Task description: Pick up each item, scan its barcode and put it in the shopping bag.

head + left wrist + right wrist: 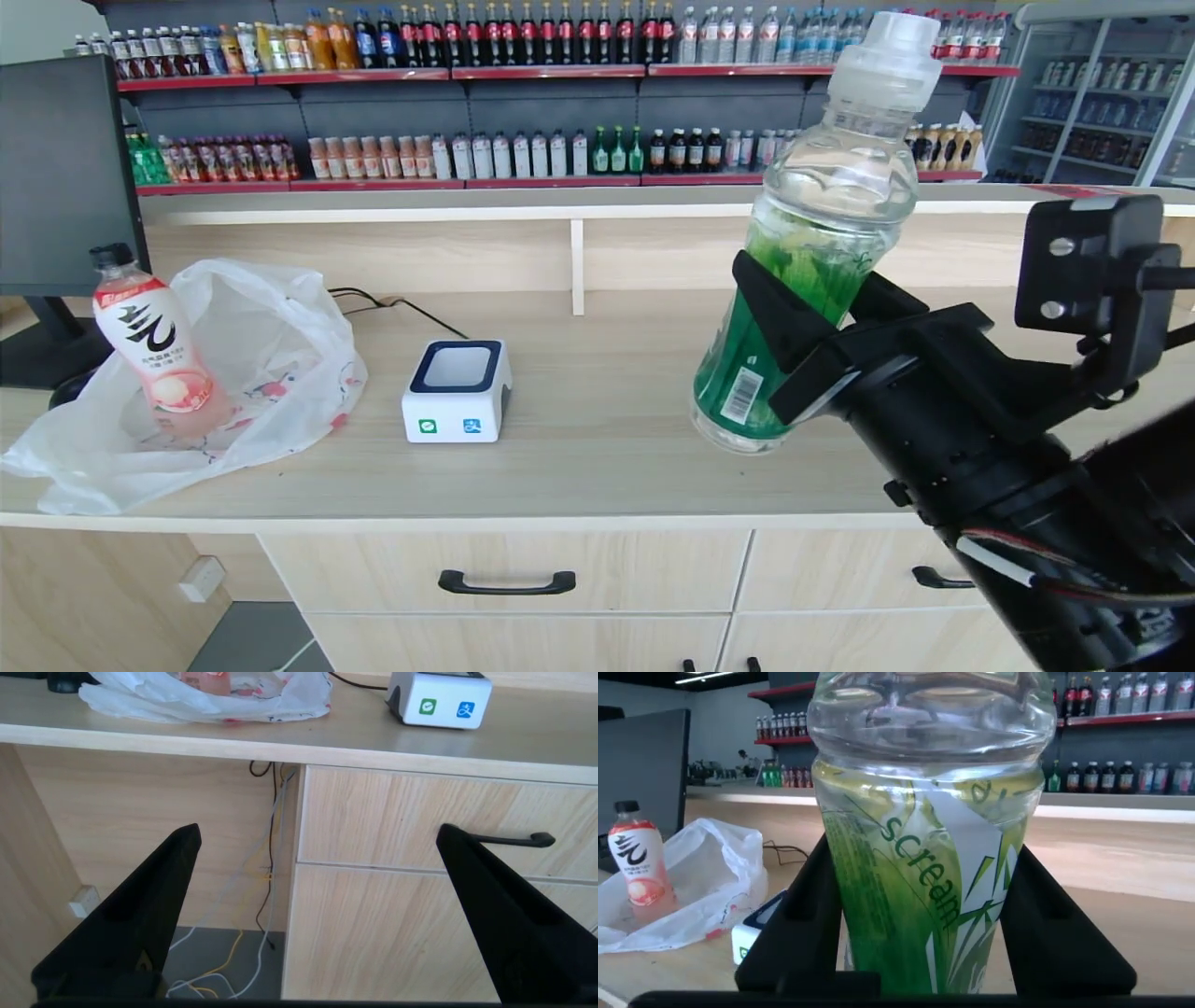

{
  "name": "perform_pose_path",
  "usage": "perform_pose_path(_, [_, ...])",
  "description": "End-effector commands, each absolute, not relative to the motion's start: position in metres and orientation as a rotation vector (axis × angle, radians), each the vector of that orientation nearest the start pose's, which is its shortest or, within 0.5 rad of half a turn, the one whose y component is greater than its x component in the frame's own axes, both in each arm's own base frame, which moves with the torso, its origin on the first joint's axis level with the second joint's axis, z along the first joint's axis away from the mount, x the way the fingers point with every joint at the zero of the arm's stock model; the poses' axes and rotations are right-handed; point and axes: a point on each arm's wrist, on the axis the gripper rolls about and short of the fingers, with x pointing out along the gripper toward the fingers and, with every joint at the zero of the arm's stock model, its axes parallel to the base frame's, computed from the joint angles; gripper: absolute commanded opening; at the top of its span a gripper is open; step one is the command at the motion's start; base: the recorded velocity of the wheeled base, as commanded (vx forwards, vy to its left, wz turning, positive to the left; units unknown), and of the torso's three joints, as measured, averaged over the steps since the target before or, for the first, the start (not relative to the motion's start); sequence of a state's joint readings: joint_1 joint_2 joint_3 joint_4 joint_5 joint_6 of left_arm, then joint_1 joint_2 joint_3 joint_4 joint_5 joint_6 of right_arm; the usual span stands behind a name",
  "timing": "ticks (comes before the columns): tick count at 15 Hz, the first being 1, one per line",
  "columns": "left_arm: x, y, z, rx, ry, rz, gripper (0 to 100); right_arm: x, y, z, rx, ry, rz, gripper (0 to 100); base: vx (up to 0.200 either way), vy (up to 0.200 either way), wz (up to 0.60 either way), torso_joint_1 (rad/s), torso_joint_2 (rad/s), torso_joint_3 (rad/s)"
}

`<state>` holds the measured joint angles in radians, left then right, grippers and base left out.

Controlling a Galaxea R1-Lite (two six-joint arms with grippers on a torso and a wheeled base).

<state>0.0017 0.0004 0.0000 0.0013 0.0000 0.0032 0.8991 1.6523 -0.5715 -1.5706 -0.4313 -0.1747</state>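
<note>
Right gripper [822, 299] is clamped on the green-label bottle [822, 215], held up to the right of the barcode scanner [457, 390]. I'd swing it over the scanner and roll the barcode [742, 395] down toward its window. Left gripper [318, 835] hangs wide open, below the scanner.
</note>
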Motion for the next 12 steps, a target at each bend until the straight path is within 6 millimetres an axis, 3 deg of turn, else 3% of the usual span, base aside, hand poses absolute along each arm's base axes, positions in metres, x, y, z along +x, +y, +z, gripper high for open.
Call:
perform_pose_path(1, [-0.023,0.000,0.075,0.003,0.002,0.002,100,0.151,0.212,0.236,0.168,-0.438,0.451,0,0.000,0.000,0.00,0.000,0.00,0.000])
perform_pose_path(4, [-0.023,0.000,0.075,0.003,0.002,0.003,100,0.136,0.226,0.238,0.223,-0.403,0.432,0,0.000,0.000,0.00,0.000,0.00,0.000])
perform_pose_path(10, [-0.023,0.000,0.075,0.003,0.002,0.002,100,0.141,0.242,0.272,0.416,-0.458,0.372,0,0.000,0.000,0.00,0.000,0.00,0.000])
perform_pose_path(12, [-0.023,0.000,0.075,0.003,0.002,0.002,100,0.141,0.241,0.274,0.434,-0.461,0.374,0,0.000,0.000,0.00,0.000,0.00,0.000])
